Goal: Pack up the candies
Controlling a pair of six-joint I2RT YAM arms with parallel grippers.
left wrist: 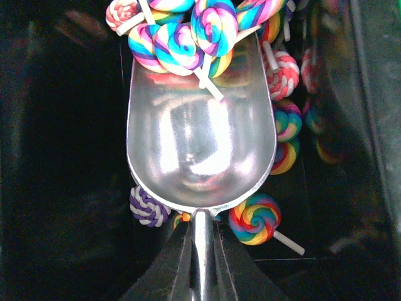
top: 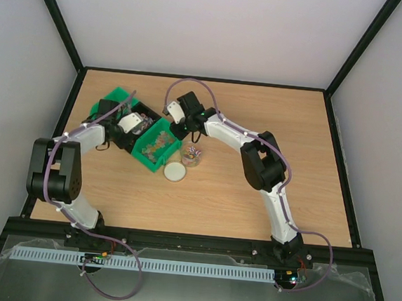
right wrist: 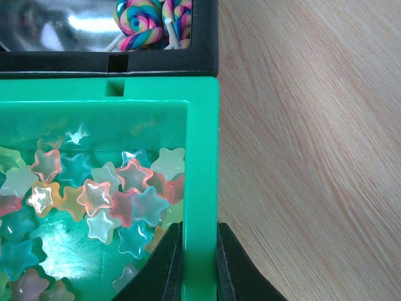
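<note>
Two pincers are clamping: left pincer (left wrist: 200, 229) on the scoop (left wrist: 200, 138) among lollipops (left wrist: 182, 47) in the black bin (right wrist: 163, 61), right pincer (right wrist: 199, 232) on the green bin (right wrist: 202, 150) wall beside star candies (right wrist: 94, 195), toward the surface's (right wrist: 313, 157) far-left corner.

Rainbow-swirled lollipops (left wrist: 214, 25), silver scoop (left wrist: 200, 144), pastel star candies (right wrist: 94, 194), green bin (right wrist: 202, 157).
</note>
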